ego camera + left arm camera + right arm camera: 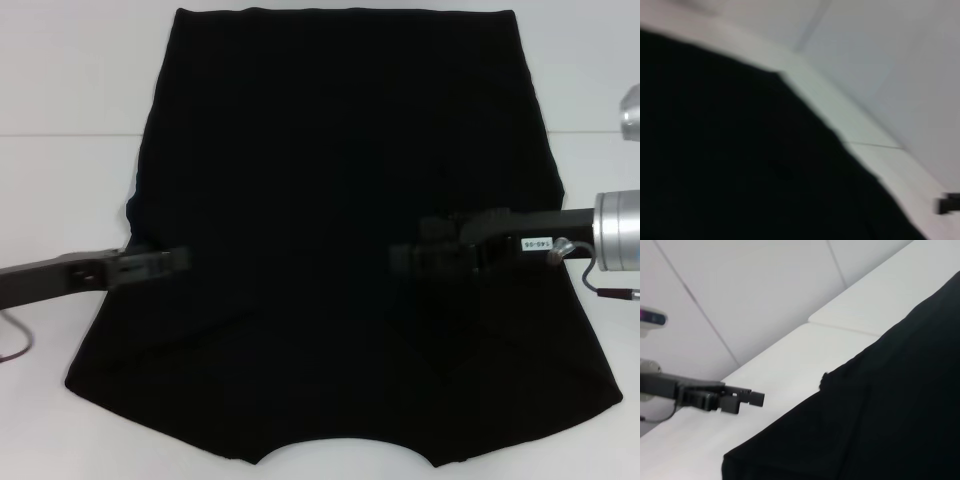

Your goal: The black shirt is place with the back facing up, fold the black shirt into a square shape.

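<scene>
The black shirt (330, 180) lies flat on the white table (60, 80), plain side up, with its sides folded in to straight slanted edges. It also fills part of the left wrist view (740, 175) and of the right wrist view (900, 405). My left gripper (185, 260) reaches in from the left, its tip just over the shirt's left edge; the right wrist view shows it above the table beside the cloth (760, 399). My right gripper (395, 258) reaches in from the right over the shirt's middle, black against black. Nothing hangs from either one.
White table shows to the left, right and behind the shirt, crossed by a thin seam (70, 135). A silver robot part (630, 110) sits at the right edge. The shirt's near hem lies close to the table's front edge.
</scene>
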